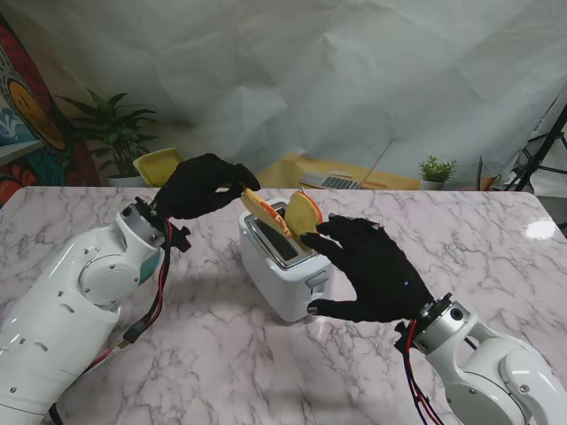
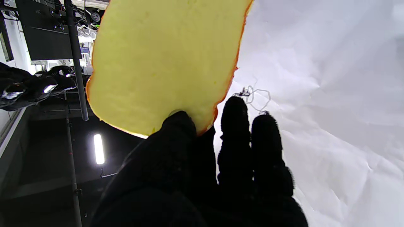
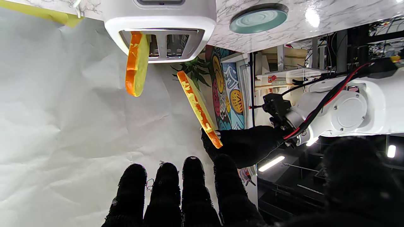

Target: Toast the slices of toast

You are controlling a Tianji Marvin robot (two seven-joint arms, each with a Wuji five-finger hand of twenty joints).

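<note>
Stand view: toaster (image 1: 282,266) shows no readable writing.

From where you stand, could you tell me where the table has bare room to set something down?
Bare marble lies nearer to me between the two arms, in front of the toaster, and on the far right beyond the right hand. It is crowded over the toaster: the left hand holds a toast slice there beside the slice already in its slot.

White toaster (image 1: 282,270) standing on the marble worktop (image 1: 213,354), one yellow toast slice (image 1: 304,213) sticking up from a slot, second slice (image 1: 264,211) tilted just over the toaster
</note>
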